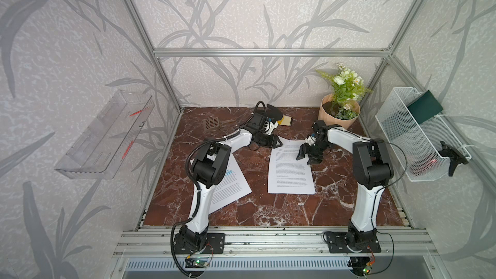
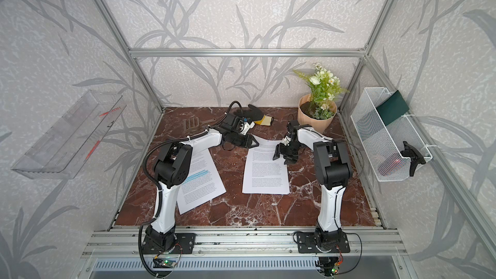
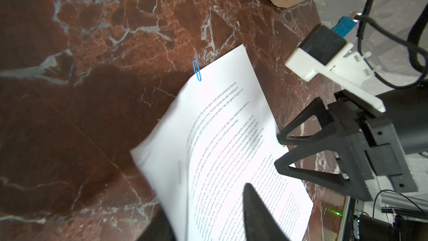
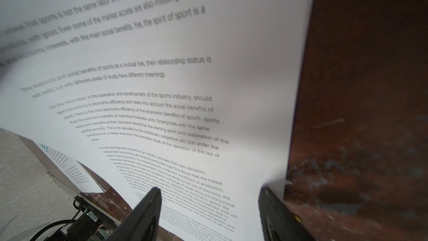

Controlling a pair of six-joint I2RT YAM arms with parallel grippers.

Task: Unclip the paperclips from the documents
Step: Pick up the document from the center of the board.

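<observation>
Two documents lie on the marble table: a plain one (image 1: 291, 170) (image 2: 265, 170) and one with blue highlighter lines (image 1: 230, 183) (image 2: 201, 181), partly under my left arm. A blue paperclip (image 3: 197, 70) sits on the plain document's far edge. My left gripper (image 1: 277, 142) (image 3: 206, 214) is at that document's far left corner. Its jaws stand partly apart, with the lifted, blurred paper edge between them. My right gripper (image 1: 306, 158) (image 4: 209, 207) is open, its tips down on the same document's right edge. A yellow paperclip (image 4: 296, 217) peeks out beside one finger.
A flowerpot (image 1: 339, 114) stands at the back right. A glove (image 1: 279, 115) and a brown slotted scoop (image 1: 212, 123) lie along the back wall. A white mesh basket (image 1: 418, 135) hangs on the right wall and a clear tray (image 1: 104, 135) on the left wall.
</observation>
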